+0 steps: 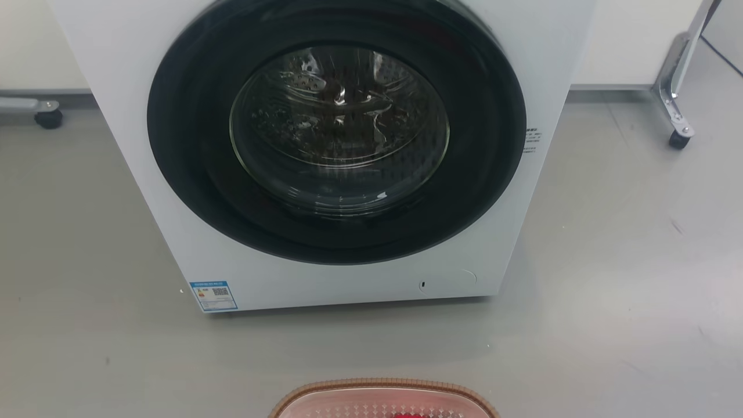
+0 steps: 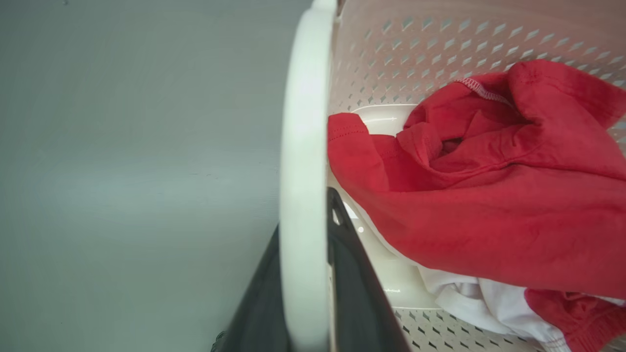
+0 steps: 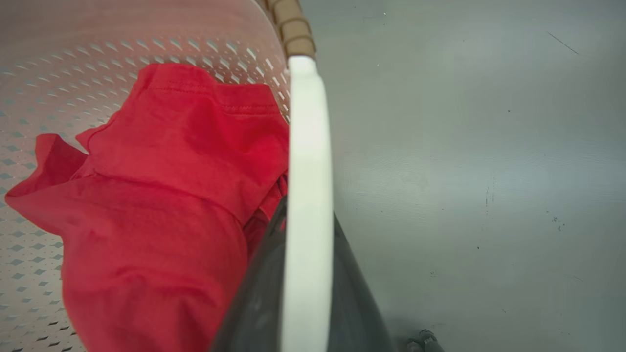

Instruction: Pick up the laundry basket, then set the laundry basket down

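We're in a bare test room fitted out as a laundry corner. Well ahead of both sets of jaws stands a white front-loading washing machine (image 1: 336, 139) with a dark door ring, a glass porthole and an energy label (image 1: 213, 295) down at its foot. It sits straight on smooth grey floor (image 1: 609, 290), which also runs along the outer side of the left gripper (image 2: 305, 215) and the right gripper (image 3: 308, 210). Inboard of each pair of jaws, red clothing (image 2: 489, 195) is heaped in the laundry basket (image 2: 415, 49). Far beyond, either side of the machine, there's a black castor (image 1: 48, 118) and a wheeled metal stand (image 1: 676, 87) by a plain pale wall (image 1: 35, 46), which looks like lab gear.
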### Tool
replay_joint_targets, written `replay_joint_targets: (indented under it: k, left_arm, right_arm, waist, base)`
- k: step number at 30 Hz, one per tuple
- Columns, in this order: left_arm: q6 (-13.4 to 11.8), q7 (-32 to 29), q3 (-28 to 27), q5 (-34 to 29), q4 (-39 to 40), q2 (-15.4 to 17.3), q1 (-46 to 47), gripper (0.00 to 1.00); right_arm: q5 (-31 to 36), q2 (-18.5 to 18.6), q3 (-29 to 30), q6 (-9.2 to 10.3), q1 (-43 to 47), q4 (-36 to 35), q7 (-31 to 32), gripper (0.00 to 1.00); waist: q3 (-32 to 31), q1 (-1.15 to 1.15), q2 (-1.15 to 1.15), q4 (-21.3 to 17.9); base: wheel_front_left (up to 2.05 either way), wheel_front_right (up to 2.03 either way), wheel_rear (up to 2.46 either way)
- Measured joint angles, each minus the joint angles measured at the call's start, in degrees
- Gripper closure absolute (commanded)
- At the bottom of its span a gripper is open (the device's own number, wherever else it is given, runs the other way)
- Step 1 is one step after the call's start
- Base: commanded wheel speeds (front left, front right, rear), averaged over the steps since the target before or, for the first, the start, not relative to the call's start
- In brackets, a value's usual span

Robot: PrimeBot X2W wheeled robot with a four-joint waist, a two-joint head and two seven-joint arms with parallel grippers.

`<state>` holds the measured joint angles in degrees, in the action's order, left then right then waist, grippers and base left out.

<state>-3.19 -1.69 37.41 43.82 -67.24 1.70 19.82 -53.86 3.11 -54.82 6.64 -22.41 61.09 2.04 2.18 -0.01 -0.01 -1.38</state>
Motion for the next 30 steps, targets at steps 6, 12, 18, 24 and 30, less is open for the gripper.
replay_joint_targets:
  k: [6, 12, 18, 24, 30]
  left_arm:
    - [-0.35, -0.27, 0.49, 0.08, -0.08, -0.01, -0.14, 1.0]
    - [-0.36, -0.32, 0.88, 1.14, -0.08, 0.01, -0.13, 1.0]
    - [-0.43, -0.56, 1.37, 1.74, -0.08, 0.08, -0.05, 1.0]
    - [-0.67, -0.56, 1.82, 2.02, -0.08, 0.12, -0.03, 1.0]
    - [-0.86, -0.56, 2.12, 2.83, 0.03, 0.15, -0.02, 1.0]
  right_arm:
    - [-1.0, -0.02, -0.74, 0.41, 0.14, 0.13, 0.41, 1.0]
    - [-1.69, -0.02, -1.31, 0.42, 0.04, 0.27, 0.42, 1.0]
    - [-2.44, -0.01, -2.0, 0.43, -0.24, 0.43, 0.42, 1.0]
    - [-3.55, 0.0, -2.77, 0.48, -0.47, 0.57, 0.38, 1.0]
    - [-4.23, 0.01, -3.38, 0.49, -0.53, 0.58, 0.32, 1.0]
  waist:
    - [-1.61, 0.0, 0.0, -0.1]
    - [-1.7, 0.01, 0.01, -0.1]
    - [-1.69, 0.01, 0.01, -0.03]
    - [-1.7, 0.01, 0.01, 0.09]
    - [-1.64, 0.01, 0.01, 0.15]
  base:
    - [0.0, 0.0, 0.0]
    - [0.0, 0.0, 0.0]
    - [0.0, 0.0, 0.0]
    - [0.0, 0.0, 0.0]
    - [0.0, 0.0, 0.0]
